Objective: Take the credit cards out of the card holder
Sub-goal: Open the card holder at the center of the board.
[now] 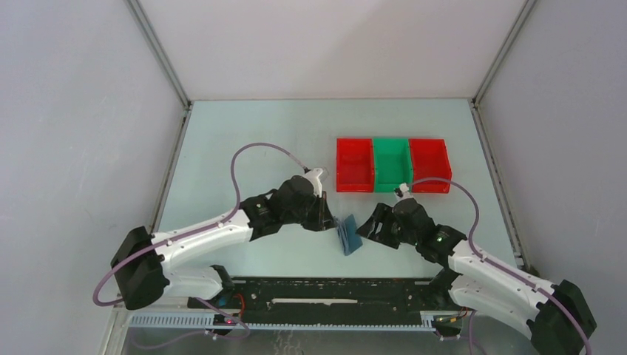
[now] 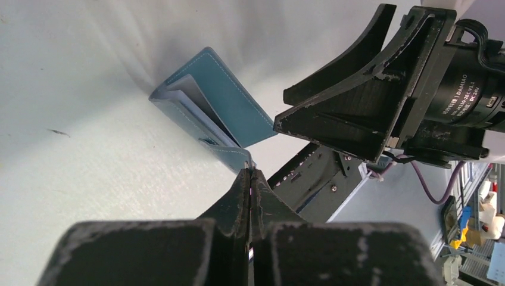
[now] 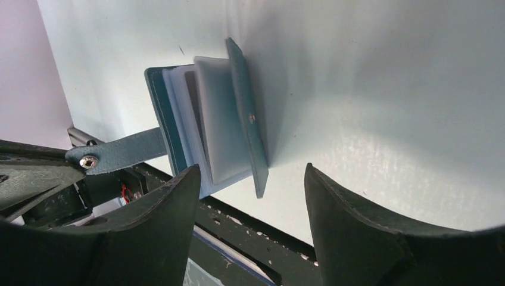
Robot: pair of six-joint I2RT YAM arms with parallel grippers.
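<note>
The blue-teal card holder [image 1: 348,235] hangs half open by its strap above the table between my two grippers. My left gripper [image 1: 327,216] is shut on its snap strap [image 3: 119,152]; in the left wrist view the shut fingertips [image 2: 251,173] pinch the strap end just below the card holder [image 2: 226,101]. My right gripper [image 1: 370,225] is open and empty, its fingertips [image 3: 253,170] just short of the card holder's open end [image 3: 245,113]. The credit cards [image 3: 223,128] sit inside, pale edges fanned between the covers, and also show in the left wrist view [image 2: 192,98].
Three plastic bins stand in a row behind the grippers: red [image 1: 354,164], green [image 1: 391,164], red [image 1: 429,164]. A black rail [image 1: 333,292] runs along the table's near edge, close under the card holder. Grey walls enclose the table.
</note>
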